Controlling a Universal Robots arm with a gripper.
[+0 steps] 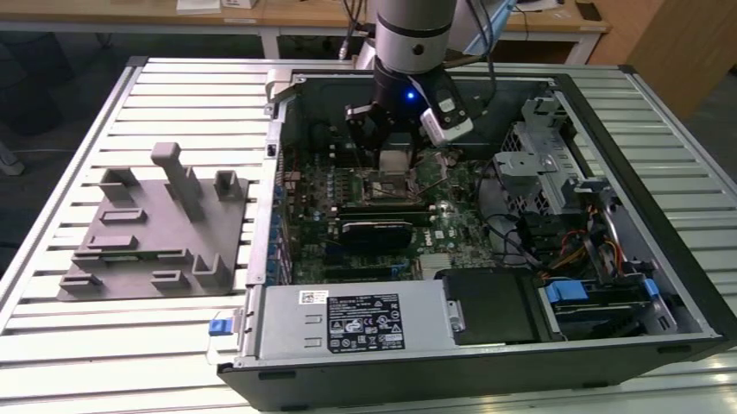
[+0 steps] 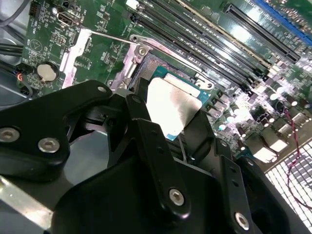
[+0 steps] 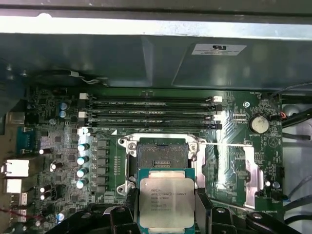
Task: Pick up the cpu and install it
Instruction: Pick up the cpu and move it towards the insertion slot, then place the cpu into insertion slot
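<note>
Noted case (image 1: 461, 379) open, board (image 3: 63, 146) exposed. Found socket (image 3: 161, 153) uncovered and empty, contacts bare. Found gripper (image 2: 170, 126) clamped narrow on cpu (image 3: 166, 197), gripping two opp. edges. Judged pick-up done, install not. Left to do: seating in socket. Located cpu over board, just beside socket, overlapping its near edge in first wrist view, not seated. Held flat, lid up, approx. parallel w/ board. Not quite square, slightly longer one way; edges approx. lined up w/ socket frame.
</note>
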